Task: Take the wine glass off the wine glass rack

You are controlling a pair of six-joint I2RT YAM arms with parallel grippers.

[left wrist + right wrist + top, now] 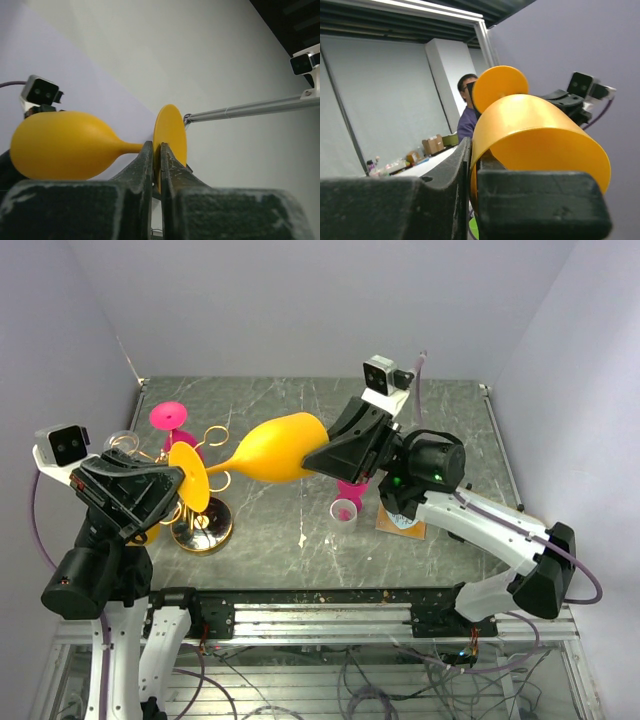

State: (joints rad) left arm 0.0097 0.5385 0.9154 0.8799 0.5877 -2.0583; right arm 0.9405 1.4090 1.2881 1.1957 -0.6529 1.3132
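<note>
Both tools clamp the wine glass (275, 448), left tool (186, 483) on its foot, right tool (318, 454) on its rim, likely passing it from the left tool to the right.

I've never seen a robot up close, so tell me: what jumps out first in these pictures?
A big yellow wine glass lies sideways in mid-air over the table's left half, stretched between two arms. The left pincer grips its foot disc and the right pincer grips the rim of its bowl. Beneath the foot stands a gold wire rack, with a pink glass at its far side.
</note>
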